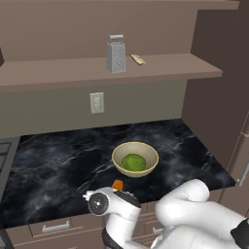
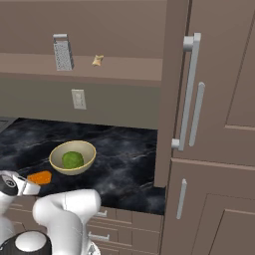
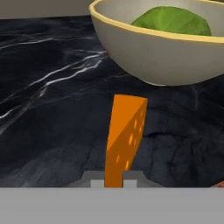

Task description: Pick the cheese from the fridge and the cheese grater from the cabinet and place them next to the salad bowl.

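The cheese (image 3: 124, 135), an orange wedge with holes, sits between my gripper's (image 3: 112, 181) two finger tips, which are shut on it. It hangs low over the black marble counter (image 1: 58, 165), just in front of the salad bowl (image 3: 153, 57). From the base cameras the cheese (image 1: 117, 184) (image 2: 40, 177) lies near the counter's front edge, close to the cream salad bowl (image 1: 116, 158) (image 2: 55, 158). Whether it touches the counter I cannot tell. The cheese grater (image 1: 115, 57) (image 2: 62, 52) stands upright on the cabinet shelf (image 1: 63, 73) (image 2: 124, 67). The fridge is at the counter's right end.
A small tan scrap (image 1: 138, 59) (image 2: 97, 60) lies on the shelf right of the grater. A wall outlet (image 1: 97, 102) sits under the shelf. A tall brown panelled column with long handles (image 2: 191, 89) bounds the counter's right end. Drawers (image 1: 56, 226) run below the front edge.
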